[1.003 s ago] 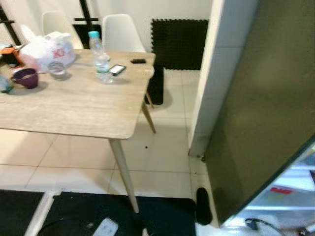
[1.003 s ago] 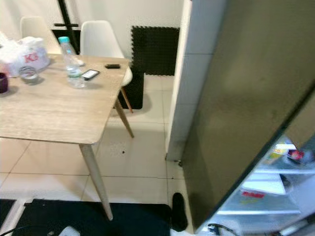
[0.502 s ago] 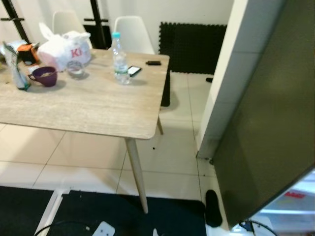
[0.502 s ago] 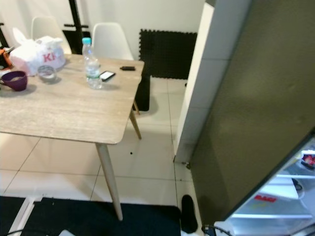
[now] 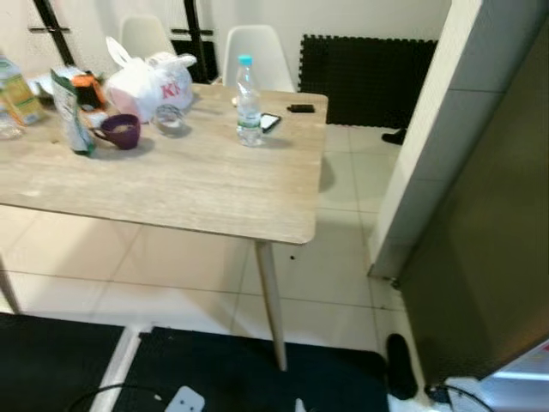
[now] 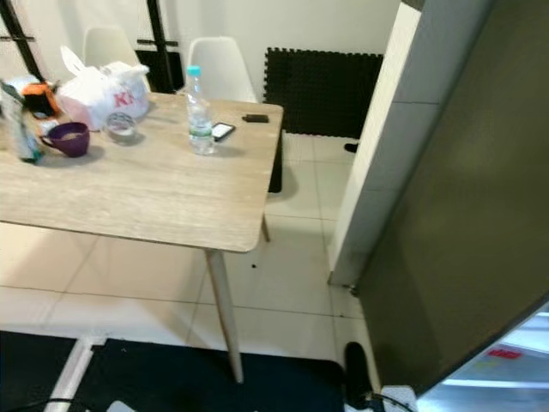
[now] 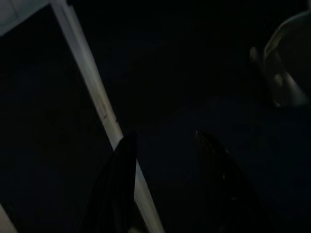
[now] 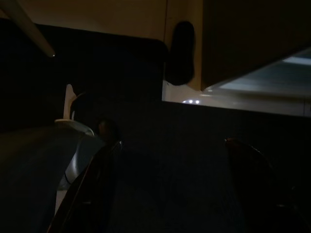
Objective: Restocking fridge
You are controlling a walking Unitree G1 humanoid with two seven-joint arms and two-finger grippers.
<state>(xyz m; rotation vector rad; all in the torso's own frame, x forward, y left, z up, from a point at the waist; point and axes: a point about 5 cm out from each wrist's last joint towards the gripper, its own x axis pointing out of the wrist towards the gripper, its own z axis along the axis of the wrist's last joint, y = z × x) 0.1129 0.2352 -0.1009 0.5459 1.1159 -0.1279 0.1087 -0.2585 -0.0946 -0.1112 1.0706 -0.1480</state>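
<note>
a water bottle (image 5: 249, 101) stands on the far side of the wooden table (image 5: 189, 184), left of the open fridge door (image 6: 463, 215); the left gripper (image 7: 165, 160) and right gripper (image 8: 170, 160) hang spread apart, holding nothing

Both arms hang idle in shade, the left tool (image 7: 167, 160) showing two dark fingers (image 7: 119, 179) spread with a gap between them, the right tool (image 8: 170, 179) likewise with its fingers (image 8: 92, 184) set wide apart, neither gripping anything.
</note>
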